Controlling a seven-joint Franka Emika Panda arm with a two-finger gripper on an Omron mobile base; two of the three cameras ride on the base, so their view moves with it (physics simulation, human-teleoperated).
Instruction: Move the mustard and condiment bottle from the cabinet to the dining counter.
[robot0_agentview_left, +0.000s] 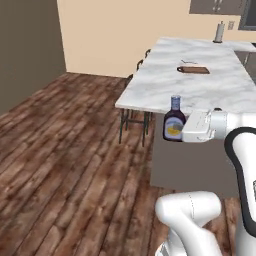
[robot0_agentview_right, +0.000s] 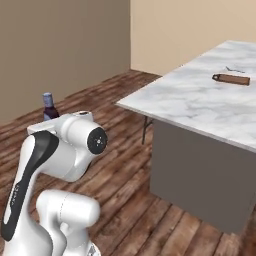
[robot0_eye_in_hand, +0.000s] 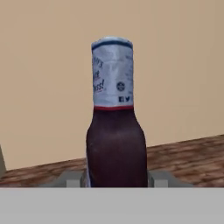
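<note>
The condiment bottle (robot0_eye_in_hand: 115, 131) stands upright close before the hand camera, its dark body wedged between the two fingers (robot0_eye_in_hand: 159, 178), which pinch it from either side low on its body. Its pale cap and printed neck band rise above, against a beige wall. From the left base camera the gripper (robot0_agentview_left: 186, 129) holds the bottle (robot0_agentview_left: 174, 125) out in the air in front of the near edge of the dining counter (robot0_agentview_left: 165, 90), above the wooden floor (robot0_agentview_left: 65, 150), not resting on the slab. On the counter, well back from that edge, lies a brown board (robot0_agentview_left: 193, 69); a paper towel roll (robot0_agentview_left: 219, 32) stands at its far end. Stools (robot0_agentview_left: 132, 117) sit under the counter's left side.
</note>
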